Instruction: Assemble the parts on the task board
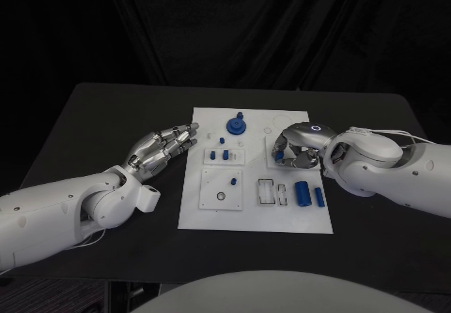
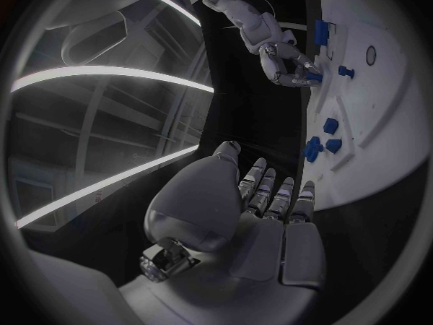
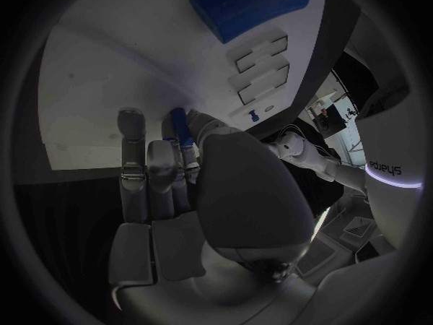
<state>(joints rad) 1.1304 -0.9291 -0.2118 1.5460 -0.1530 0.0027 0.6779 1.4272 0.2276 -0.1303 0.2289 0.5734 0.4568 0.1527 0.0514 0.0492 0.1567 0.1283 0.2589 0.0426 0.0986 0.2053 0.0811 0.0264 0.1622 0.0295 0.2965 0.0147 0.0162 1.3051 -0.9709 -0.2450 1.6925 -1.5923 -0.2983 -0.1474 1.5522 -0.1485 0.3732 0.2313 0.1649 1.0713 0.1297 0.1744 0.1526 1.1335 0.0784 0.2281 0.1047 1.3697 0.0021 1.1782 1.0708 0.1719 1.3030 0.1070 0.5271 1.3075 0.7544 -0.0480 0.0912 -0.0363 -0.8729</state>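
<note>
The white task board (image 1: 253, 212) lies mid-table. On it are a round blue part (image 1: 236, 124) at the far end, two small blue pegs (image 1: 220, 155) in a recess, one peg (image 1: 232, 180) standing lower down, and a large blue cylinder (image 1: 302, 193) beside a thinner blue bar (image 1: 319, 197). My right hand (image 1: 296, 149) is curled down over the board's right side and pinches a small blue peg (image 3: 177, 125) at its fingertips. My left hand (image 1: 165, 147) hovers just off the board's left edge, fingers stretched out, holding nothing.
White slotted recesses (image 1: 270, 193) sit left of the large cylinder, and a small dark ring (image 1: 221, 195) lies in the lower left recess. Bare black table (image 1: 103, 117) surrounds the board.
</note>
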